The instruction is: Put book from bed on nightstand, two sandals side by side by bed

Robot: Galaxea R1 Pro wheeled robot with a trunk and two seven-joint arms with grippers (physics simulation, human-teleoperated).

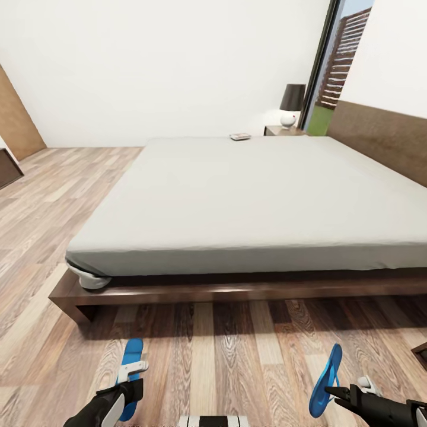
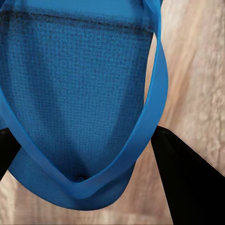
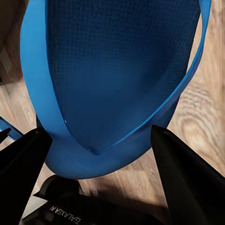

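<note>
The bed (image 1: 249, 190), a pale-grey mattress on a dark wood frame, lies ahead of me. The book (image 1: 240, 136) rests on its far edge, close to the nightstand (image 1: 279, 130). Two blue sandals are at the near side. My left gripper (image 1: 127, 388) is shut on the left sandal (image 1: 131, 356), whose sole and strap (image 2: 79, 84) sit between the black fingers (image 2: 187, 183). My right gripper (image 1: 333, 391) is shut on the right sandal (image 1: 326, 373), tilted on its edge above the floor. Its sole (image 3: 117, 70) sits between the fingers (image 3: 187, 178).
A dark-shaded lamp (image 1: 291, 104) with a white base stands on the nightstand, beside a tall window (image 1: 338, 65). Wood-plank floor (image 1: 225, 356) runs between me and the bed frame. A brown door (image 1: 18, 118) is at the far left, and a dark object's corner (image 1: 421, 350) at the right edge.
</note>
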